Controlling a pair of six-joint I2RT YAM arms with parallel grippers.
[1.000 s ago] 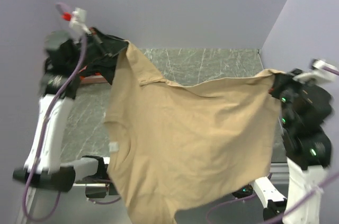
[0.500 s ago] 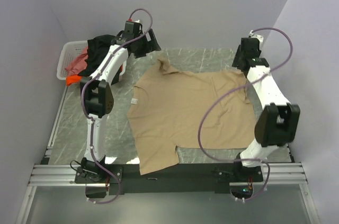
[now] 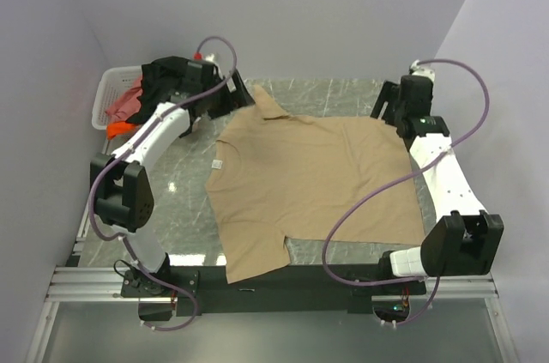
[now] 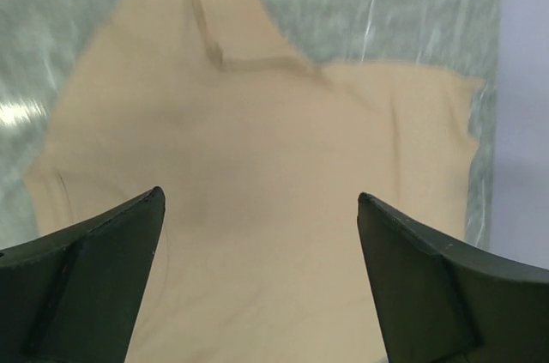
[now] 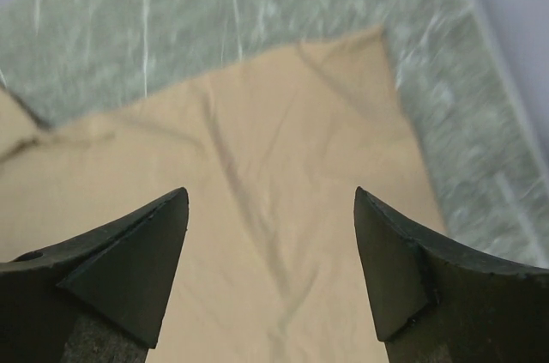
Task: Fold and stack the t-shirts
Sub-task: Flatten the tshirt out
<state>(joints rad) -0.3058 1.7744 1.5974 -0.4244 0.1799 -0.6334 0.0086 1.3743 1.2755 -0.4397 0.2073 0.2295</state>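
A tan t-shirt [image 3: 313,178] lies spread flat on the marble table [image 3: 171,200], with a small white tag [image 3: 218,163] at its left edge. My left gripper [image 3: 233,97] hovers open above the shirt's far left corner. In the left wrist view the tan t-shirt [image 4: 257,140] lies below the left gripper [image 4: 259,197], whose jaws are wide apart and empty. My right gripper [image 3: 389,111] hangs open over the far right corner. The right wrist view shows the right gripper [image 5: 270,193] above the wrinkled tan t-shirt [image 5: 274,123], holding nothing.
A white lattice basket [image 3: 107,93] stands at the far left, holding a black shirt [image 3: 167,71], a pink-red one [image 3: 124,104] and an orange one [image 3: 116,129]. Purple walls close in the back and both sides. The metal rail [image 3: 274,281] runs along the near edge.
Both grippers held the tan shirt stretched up in the air a second ago. Since then it has been laid flat, both grippers have opened and let go, and they have lifted off it.
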